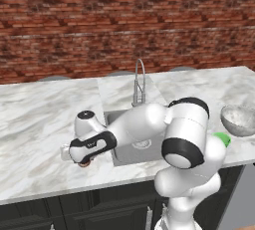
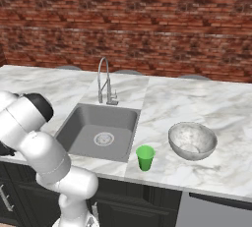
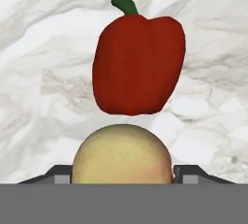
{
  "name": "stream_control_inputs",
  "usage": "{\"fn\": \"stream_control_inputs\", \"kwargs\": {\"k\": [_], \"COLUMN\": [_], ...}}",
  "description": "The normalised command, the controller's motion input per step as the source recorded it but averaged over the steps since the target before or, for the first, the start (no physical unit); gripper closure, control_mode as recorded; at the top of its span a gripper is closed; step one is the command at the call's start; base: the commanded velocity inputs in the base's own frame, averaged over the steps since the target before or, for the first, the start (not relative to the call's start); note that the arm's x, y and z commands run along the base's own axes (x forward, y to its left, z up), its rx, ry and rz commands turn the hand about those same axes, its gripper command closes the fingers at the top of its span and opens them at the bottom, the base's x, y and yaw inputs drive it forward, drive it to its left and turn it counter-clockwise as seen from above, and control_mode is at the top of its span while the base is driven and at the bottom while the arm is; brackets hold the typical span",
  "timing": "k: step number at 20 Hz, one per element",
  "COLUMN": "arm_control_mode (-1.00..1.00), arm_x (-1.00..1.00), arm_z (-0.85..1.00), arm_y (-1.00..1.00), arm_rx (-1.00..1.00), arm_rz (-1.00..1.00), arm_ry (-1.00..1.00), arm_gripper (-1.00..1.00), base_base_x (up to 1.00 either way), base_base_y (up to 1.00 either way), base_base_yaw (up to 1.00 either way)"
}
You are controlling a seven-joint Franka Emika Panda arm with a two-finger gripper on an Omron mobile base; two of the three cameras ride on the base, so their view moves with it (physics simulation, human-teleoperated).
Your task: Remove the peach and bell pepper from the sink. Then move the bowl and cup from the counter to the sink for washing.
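So the gripper (image 3: 121, 177) is parked low over the counter (image 1: 35, 124) just left of the sink (image 2: 78, 127), and the peach (image 3: 122, 155) sits right between the two finger tips (image 3: 58, 175), which stand wide on either side of it. Whether the pads actually press the fruit or just flank it can't be told, the tips are mostly cut off at the bottom of the hand view. Just beyond the peach, away from the hand, the bell pepper (image 3: 139, 65) lies on the marble, close to the peach but whether they touch isn't clear. In the left base view the hand is down at the counter by the sink's left edge, with a bit of reddish-orange peeking out under it. Counting: one peach, one pepper, one bowl (image 2: 192, 141), one cup (image 2: 145, 157), one sink with one arched chrome faucet (image 2: 104, 81). The basin itself is bare grey steel, square, with a round drain. The bowl and cup both stand on the counter right of the sink, cup just beside the sink's front right corner, bowl further right, the two apart. Peach is smooth, round, pale yellow-orange with a faint blush; pepper is glossy dark red, lumpy, green curled stem. Bowl is silvery with a mottled whitish inside, cup bright green and slightly flared. Counter is white marble with grey veins, dark cabinets (image 1: 74, 209) below, brick wall (image 2: 147, 19) behind.
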Motion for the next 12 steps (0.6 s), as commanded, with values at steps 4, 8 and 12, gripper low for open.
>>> {"fn": "stream_control_inputs", "kwargs": {"k": [4,8,12], "arm_control_mode": [-1.00,-1.00,-1.00], "arm_x": [0.15,0.12,0.06], "arm_z": [-0.04,-0.06,-0.10], "arm_y": [0.06,0.04,0.00], "arm_rx": [0.00,0.00,0.00], "arm_rz": [-0.03,-0.03,-0.04], "arm_ry": [0.00,0.00,0.00], "arm_gripper": [1.00,1.00,1.00], "base_base_x": [0.00,0.00,0.00], "base_base_y": [0.00,0.00,0.00], "base_base_yaw": [0.00,0.00,0.00]}}
